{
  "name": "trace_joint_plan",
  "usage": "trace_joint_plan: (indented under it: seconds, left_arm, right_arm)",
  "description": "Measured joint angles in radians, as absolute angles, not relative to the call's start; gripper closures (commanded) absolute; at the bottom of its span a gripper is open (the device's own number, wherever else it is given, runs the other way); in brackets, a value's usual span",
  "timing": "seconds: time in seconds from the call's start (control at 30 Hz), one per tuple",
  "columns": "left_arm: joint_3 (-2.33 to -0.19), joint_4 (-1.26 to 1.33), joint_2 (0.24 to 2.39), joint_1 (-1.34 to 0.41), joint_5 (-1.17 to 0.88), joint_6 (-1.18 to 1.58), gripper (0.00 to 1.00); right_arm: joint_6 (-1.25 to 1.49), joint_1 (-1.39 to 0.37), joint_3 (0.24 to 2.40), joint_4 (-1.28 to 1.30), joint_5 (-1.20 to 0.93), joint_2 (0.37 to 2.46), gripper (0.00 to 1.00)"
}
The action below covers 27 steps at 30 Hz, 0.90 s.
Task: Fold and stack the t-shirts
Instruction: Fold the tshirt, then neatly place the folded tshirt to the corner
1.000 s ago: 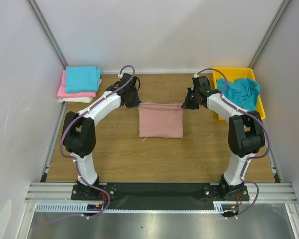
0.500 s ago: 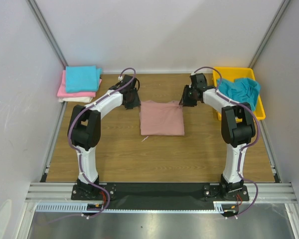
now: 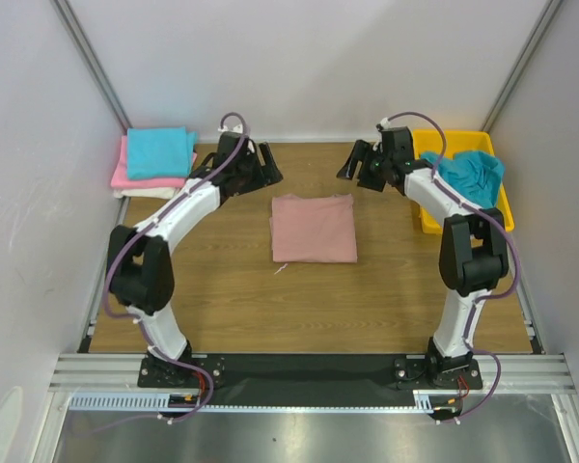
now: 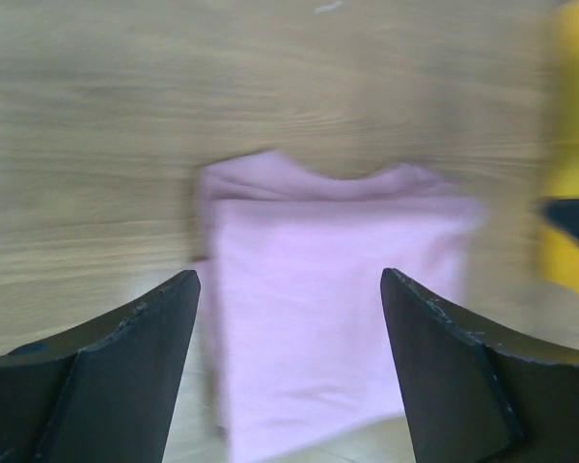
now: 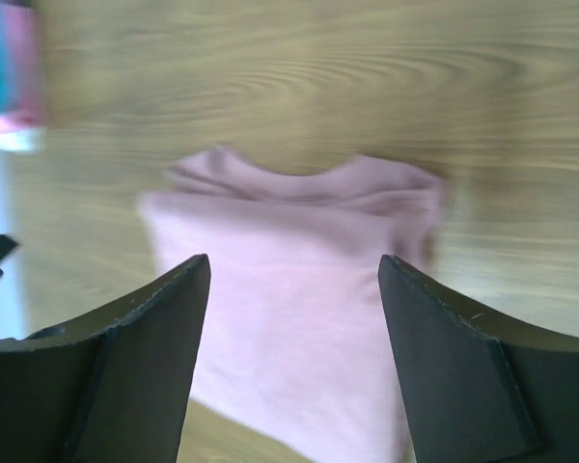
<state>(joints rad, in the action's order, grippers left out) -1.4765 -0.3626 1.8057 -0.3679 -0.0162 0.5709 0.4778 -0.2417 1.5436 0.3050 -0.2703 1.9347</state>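
Dusty-pink t-shirt (image 3: 314,229) folded flat, left tool (image 3: 267,165) and right tool (image 3: 356,166) both off it

Folded into a neat rectangle, the shirt lies at the middle of the wooden desk (image 3: 222,289) with its neckline toward the far side and nothing touching it. Just beyond its far corners hover the two tools, each with fingers spread apart and holding nothing. Both wrist views show the shirt through the gap, blurred. Half a second ago the tools sat at the shirt's far edge — now they have risen and drawn back toward the far wall. At the far left a teal t-shirt (image 3: 160,152) tops a bright pink t-shirt (image 3: 125,177) and a white t-shirt (image 3: 140,193). At the far right a crumpled teal shirt (image 3: 466,177) fills the yellow tray (image 3: 444,141).
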Motion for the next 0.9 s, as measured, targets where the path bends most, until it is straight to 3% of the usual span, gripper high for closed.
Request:
trace_joint_plan:
  seconds: [0.17,0.37,0.9]
  left_arm:
    - [-1.282,-0.075,1.675,-0.375,-0.118,0.688,0.16]
    - [-1.132,0.151,1.738,-0.393,-0.154,0.825,0.16]
    - [-1.232,0.284,2.025,-0.394,-0.108,0.916,0.17]
  right_arm:
    - [0.596,-0.242,1.399,0.09,-0.398,1.881,0.24]
    - [0.701,-0.245,1.296,-0.075,-0.471,1.951,0.24]
    - [0.723,-0.242,1.351,-0.256,-0.467,2.132,0.26]
